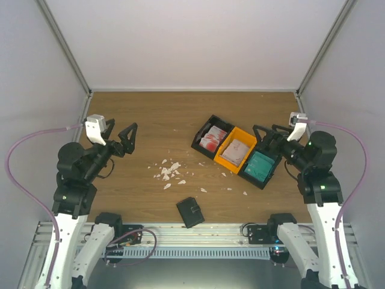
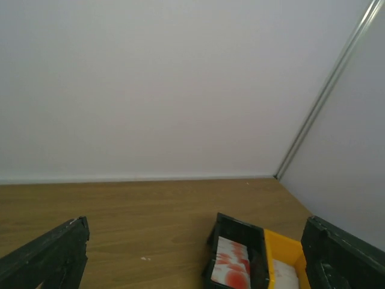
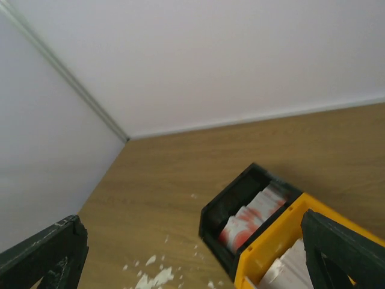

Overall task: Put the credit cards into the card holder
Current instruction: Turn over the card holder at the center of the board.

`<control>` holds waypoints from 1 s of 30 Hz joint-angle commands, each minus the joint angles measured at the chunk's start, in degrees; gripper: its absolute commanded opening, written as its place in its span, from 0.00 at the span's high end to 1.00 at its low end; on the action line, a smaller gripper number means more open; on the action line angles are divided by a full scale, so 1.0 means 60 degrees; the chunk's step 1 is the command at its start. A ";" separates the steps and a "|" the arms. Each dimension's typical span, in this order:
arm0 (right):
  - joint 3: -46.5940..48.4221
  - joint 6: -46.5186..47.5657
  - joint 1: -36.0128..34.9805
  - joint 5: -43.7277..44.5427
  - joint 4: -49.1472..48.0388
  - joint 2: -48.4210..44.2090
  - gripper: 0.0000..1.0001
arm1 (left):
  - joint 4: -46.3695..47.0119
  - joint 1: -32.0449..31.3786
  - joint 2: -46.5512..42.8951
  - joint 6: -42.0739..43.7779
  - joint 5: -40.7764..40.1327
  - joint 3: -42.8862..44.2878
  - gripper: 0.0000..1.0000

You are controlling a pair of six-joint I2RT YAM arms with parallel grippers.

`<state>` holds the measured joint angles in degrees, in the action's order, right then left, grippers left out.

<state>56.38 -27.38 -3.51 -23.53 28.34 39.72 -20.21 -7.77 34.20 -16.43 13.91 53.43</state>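
Wood-brown desk (image 1: 150,114) spreads under both your arms. Your left pincer (image 1: 127,139) hangs over its left side, jaws spread wide, gripping nothing. Your right pincer (image 1: 264,137) hangs equally wide and bare, just beside the trays. These touch in a slanted row: a black tray (image 1: 198,142), an orange tray (image 1: 245,133), and a second black tray (image 1: 255,179). The card holder (image 1: 190,212) lies flat near the front edge, well apart from them. Your credit cards sit in the trays: red-marked cards (image 1: 213,139), pale cards (image 1: 236,150), teal card (image 1: 260,164). White scraps (image 1: 168,171) litter the middle.
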 commanded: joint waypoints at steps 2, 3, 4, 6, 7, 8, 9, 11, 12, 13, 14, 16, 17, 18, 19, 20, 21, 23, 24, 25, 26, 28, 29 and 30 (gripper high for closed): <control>-0.0777 -0.0061 0.0502 -0.3080 -0.0501 0.0159 0.02 | 0.0999 0.0535 -0.0131 -0.0554 0.1579 -0.0590 0.02; -0.0952 -0.0035 0.0503 -0.3301 -0.0531 0.0209 0.01 | 0.0905 0.0597 -0.0102 -0.0655 0.1589 -0.0700 0.02; -0.1118 -0.0020 0.0481 -0.3448 -0.0560 0.0261 0.01 | 0.0845 0.0632 -0.0066 -0.0755 0.1511 -0.0801 0.02; -0.1502 -0.0025 0.0258 -0.3626 -0.0649 0.0390 0.01 | 0.0829 0.0702 -0.0007 -0.0875 0.1546 -0.1038 0.01; -0.1652 -0.0068 0.0132 -0.3737 -0.0754 0.0472 0.01 | 0.0867 0.0730 0.0013 -0.0900 0.1691 -0.1156 0.01; -0.1920 -0.0174 -0.0039 -0.3825 -0.0918 0.0556 0.01 | 0.0912 0.0752 0.0036 -0.0933 0.1860 -0.1259 0.01; -0.2191 -0.0334 -0.0257 -0.3869 -0.1298 0.0631 0.01 | 0.0955 0.0769 0.0063 -0.1005 0.2090 -0.1357 0.01; -0.2758 -0.0717 -0.0886 -0.3785 -0.2019 0.0776 0.01 | 0.1019 0.0795 0.0216 -0.1165 0.2784 -0.1561 0.01; -0.2971 -0.0862 -0.1290 -0.3613 -0.2297 0.0882 0.01 | 0.1045 0.0791 0.0348 -0.1248 0.3244 -0.1645 0.01; -0.3171 -0.0976 -0.1705 -0.3368 -0.2508 0.1039 0.01 | 0.1028 0.0772 0.0490 -0.1336 0.3690 -0.1757 0.01; -0.3309 -0.1070 -0.2111 -0.3072 -0.2645 0.1216 0.01 | 0.0930 0.0743 0.0672 -0.1459 0.4014 -0.1855 0.01; -0.3518 -0.1200 -0.2915 -0.2476 -0.2815 0.1627 0.00 | 0.0736 0.0603 0.0946 -0.1670 0.4603 -0.2174 0.01; -0.3590 -0.1266 -0.3312 -0.2205 -0.2875 0.1825 0.00 | 0.0664 0.0472 0.1029 -0.1803 0.4761 -0.2373 0.01; -0.3648 -0.1337 -0.3714 -0.1919 -0.2932 0.2040 0.00 | 0.0629 0.0283 0.1089 -0.1964 0.4818 -0.2601 0.01; -0.3678 -0.1378 -0.4081 -0.1619 -0.2931 0.2252 0.00 | 0.0613 0.0076 0.1115 -0.2165 0.4801 -0.2862 0.01; -0.3685 -0.1414 -0.4570 -0.1194 -0.2881 0.2475 0.00 | 0.0590 -0.0208 0.1124 -0.2407 0.4685 -0.3125 0.01; -0.3680 -0.1446 -0.4925 -0.0863 -0.2808 0.2710 0.00 | 0.0563 -0.0510 0.1142 -0.2655 0.4550 -0.3401 0.01; -0.3694 -0.1556 -0.5571 -0.0219 -0.2649 0.3164 0.00 | 0.0160 -0.1255 0.1254 -0.3213 0.3957 -0.3753 0.01; -0.3702 -0.1650 -0.5825 0.0151 -0.2601 0.3346 0.01 | -0.0124 -0.1580 0.1360 -0.3415 0.3592 -0.3843 0.01; -0.3728 -0.1783 -0.6098 0.0603 -0.2559 0.3499 0.02 | -0.0398 -0.1876 0.1506 -0.3602 0.3284 -0.3925 0.01; -0.3784 -0.1939 -0.6339 0.1022 -0.2580 0.3624 0.03 | -0.0568 -0.2165 0.1633 -0.3787 0.3092 -0.4055 0.01; -0.3912 -0.2170 -0.6791 0.1478 -0.2705 0.3851 0.03 | -0.0669 -0.2635 0.1845 -0.4151 0.2965 -0.4410 0.01; -0.3951 -0.2225 -0.6976 0.1486 -0.2772 0.4016 0.04 | -0.0704 -0.2854 0.1902 -0.4312 0.2929 -0.4601 0.01; -0.3963 -0.2264 -0.7172 0.1473 -0.2790 0.4249 0.05 | -0.0747 -0.3030 0.1927 -0.4452 0.2858 -0.4760 0.01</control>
<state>33.76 -38.09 -42.72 -21.37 13.15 62.54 -22.61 -22.24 44.84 -37.19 34.37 28.18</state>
